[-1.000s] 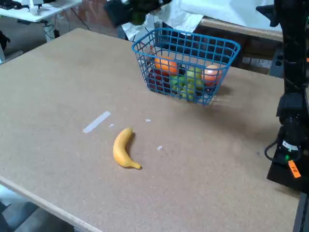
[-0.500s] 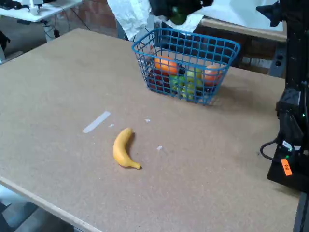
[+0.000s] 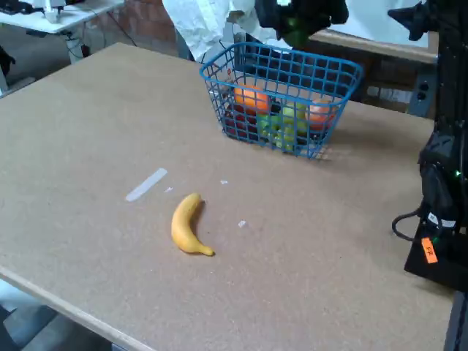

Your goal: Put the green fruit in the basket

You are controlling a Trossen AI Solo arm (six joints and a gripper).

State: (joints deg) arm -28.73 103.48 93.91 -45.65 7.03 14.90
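Now green fruit [image 3: 296, 31] dark, glossy, above basket [image 3: 333, 128].

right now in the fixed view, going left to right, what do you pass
strip of tape → banana → blue basket of fruit, with the gripper holding the green fruit above it → arm base at the right edge

one blue basket [image 3: 344, 95], one banana [image 3: 187, 225], one dark green fruit [image 3: 296, 33], one tape strip, three small scraps [image 3: 146, 184]
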